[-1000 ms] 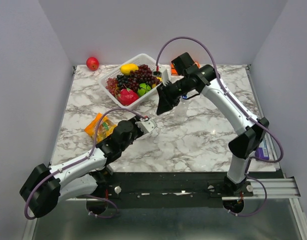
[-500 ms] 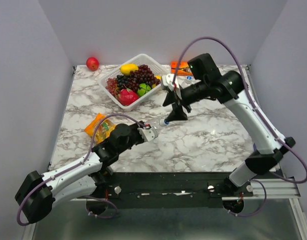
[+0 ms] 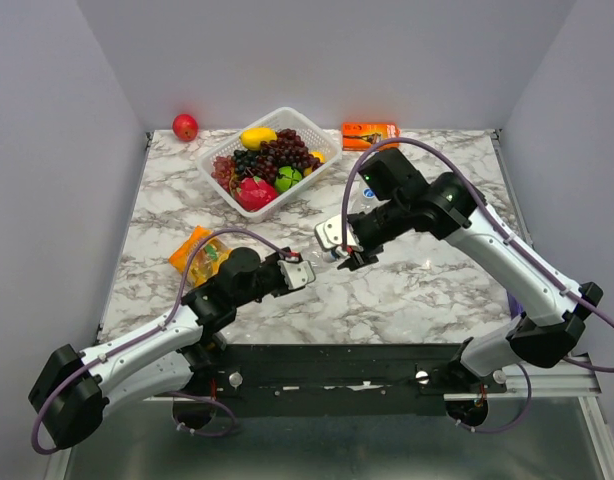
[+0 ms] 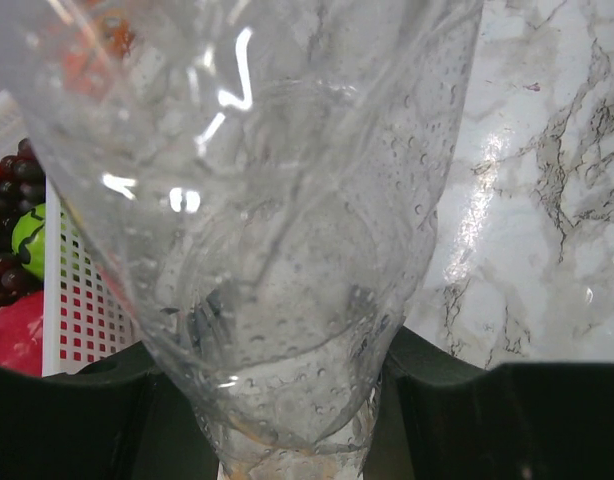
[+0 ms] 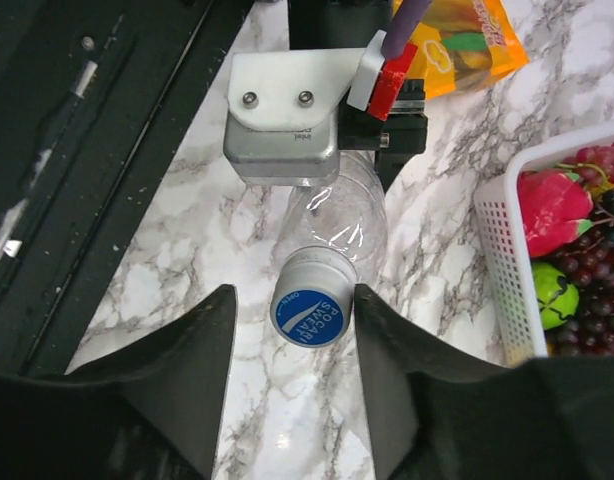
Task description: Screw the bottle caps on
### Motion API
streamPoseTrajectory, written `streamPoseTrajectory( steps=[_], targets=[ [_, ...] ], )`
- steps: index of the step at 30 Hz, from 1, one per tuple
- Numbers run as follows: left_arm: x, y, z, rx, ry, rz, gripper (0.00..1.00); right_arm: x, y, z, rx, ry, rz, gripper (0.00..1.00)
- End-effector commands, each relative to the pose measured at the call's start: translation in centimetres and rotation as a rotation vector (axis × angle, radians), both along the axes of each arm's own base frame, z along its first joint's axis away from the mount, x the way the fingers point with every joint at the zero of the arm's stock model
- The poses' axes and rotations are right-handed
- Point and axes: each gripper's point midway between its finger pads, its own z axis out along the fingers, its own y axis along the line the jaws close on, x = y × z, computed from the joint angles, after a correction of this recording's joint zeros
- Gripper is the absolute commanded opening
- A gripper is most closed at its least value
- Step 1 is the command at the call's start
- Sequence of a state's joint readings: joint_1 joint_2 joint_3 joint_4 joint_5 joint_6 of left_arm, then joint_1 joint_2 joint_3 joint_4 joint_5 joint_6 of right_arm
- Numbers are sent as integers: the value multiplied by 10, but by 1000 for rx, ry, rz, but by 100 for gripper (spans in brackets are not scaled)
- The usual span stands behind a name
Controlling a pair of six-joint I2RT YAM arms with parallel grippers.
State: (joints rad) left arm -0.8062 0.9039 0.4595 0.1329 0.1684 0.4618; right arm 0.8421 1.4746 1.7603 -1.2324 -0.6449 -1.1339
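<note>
Left pincer (image 4: 287,430) clamped on the bottle (image 5: 337,215) body, mid-tabletop (image 3: 417,290), near side of the fruit basket (image 3: 284,111); judged to brace it against twisting. Blue cap (image 5: 309,312) sits on the neck. Right pincer (image 5: 295,295) straddles the cap, slightly wide, gap on one side, placed to close and turn.

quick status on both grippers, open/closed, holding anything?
Left gripper: closed on the bottle.
Right gripper: open, fingers either side of the blue cap sitting on the bottle's neck, gap visible on one side.
</note>
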Motion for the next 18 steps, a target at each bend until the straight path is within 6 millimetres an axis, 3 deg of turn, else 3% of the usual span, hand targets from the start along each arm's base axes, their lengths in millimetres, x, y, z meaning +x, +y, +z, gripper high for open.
streamPoseTrajectory(
  steps=[1, 7, 11, 18],
  targets=[
    [-4, -8, 22, -65, -15, -39, 0, 11, 5, 2, 13, -77, -8, 52],
    [-3, -6, 24, -86, -4, -14, 0, 18, 7, -1, 29, -93, -56, 36],
    [4, -7, 35, -145, -4, 28, 0, 26, 15, -3, 30, 13, -182, 27],
    [7, -5, 38, -158, -5, 57, 0, 21, 29, 2, 14, 211, -280, 24]
  ],
)
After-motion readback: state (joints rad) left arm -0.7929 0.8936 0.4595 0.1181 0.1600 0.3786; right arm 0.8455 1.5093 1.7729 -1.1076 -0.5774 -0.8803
